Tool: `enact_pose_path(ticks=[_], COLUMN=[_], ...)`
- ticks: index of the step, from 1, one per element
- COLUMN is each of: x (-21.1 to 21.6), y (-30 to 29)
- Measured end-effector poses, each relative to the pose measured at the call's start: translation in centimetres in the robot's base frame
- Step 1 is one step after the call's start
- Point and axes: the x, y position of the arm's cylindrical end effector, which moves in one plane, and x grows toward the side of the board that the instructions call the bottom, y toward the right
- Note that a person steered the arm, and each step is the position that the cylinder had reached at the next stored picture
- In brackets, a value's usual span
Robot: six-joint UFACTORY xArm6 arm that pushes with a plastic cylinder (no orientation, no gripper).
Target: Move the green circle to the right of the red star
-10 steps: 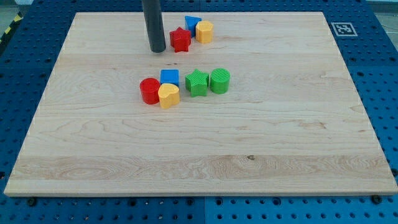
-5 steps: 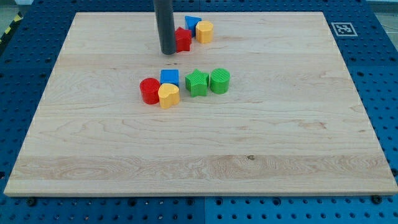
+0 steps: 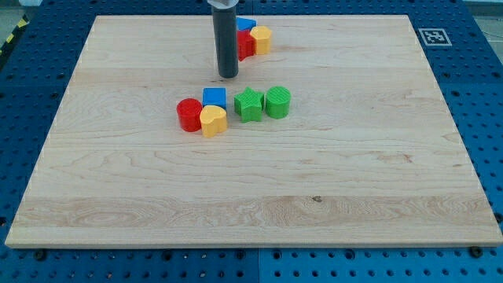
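Note:
The green circle (image 3: 277, 102) lies near the board's middle, touching a green star (image 3: 249, 104) on its left. The red star (image 3: 246, 44) sits near the view's top, partly hidden behind my rod. My tip (image 3: 228, 76) rests on the board just below and left of the red star, above the blue square (image 3: 214, 97), and up and left of the green circle, apart from it.
A blue block (image 3: 246, 25) and a yellow block (image 3: 261, 38) crowd the red star's upper right. A red circle (image 3: 189, 115) and a yellow heart (image 3: 213, 120) sit with the blue square left of the green star. The wooden board (image 3: 377, 157) lies on a blue pegboard.
My rod has moved right and toward the view's bottom, passing in front of the red star. The red star has moved right, nudging the yellow and blue blocks beside it.

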Motion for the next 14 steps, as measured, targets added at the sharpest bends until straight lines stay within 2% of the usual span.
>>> enact_pose_path(ticks=[2,4,5,6,7,9,11,13,14], x=[3.1,3.2,3.5,4.8,9.0,14.2,13.4,13.1,11.9], y=[3.2,7.3,12.1,16.2,18.2,17.5,14.5,8.0,7.8])
